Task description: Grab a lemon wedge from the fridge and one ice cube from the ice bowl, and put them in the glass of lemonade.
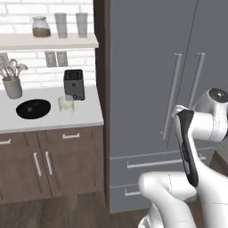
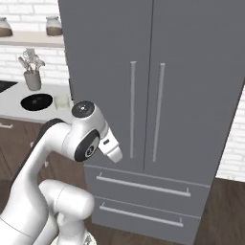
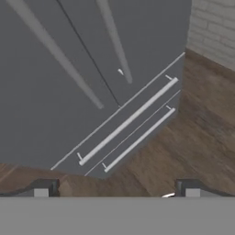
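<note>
Grey fridge point(image 1: 151, 89), both doors closed, so the lemon wedge is presumably inside, unseen. Gripper point(image 3: 117, 189) hangs spread wide, holding nothing, apart from the door. Thin silver handles point(image 2: 132, 107) look rigid and slick; best grabbed mid-length. Ice bowl point(image 1: 33, 108) and glass of lemonade point(image 1: 66, 104) sit on the counter point(image 1: 89, 113), left.

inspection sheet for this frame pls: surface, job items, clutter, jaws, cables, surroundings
Surface: white counter left of the fridge, over brown cabinets.
Job's things: fridge with both doors shut; black ice bowl and glass of lemonade on the counter, apart. Lemon wedge and ice cube: nothing seen.
Clutter: toaster, utensil cup; jar and two tall glasses on the shelf.
Grippers: gripper jaws open, empty, facing the fridge drawers.
Cables: nothing seen.
Surroundings: white brick wall, wood floor.
</note>
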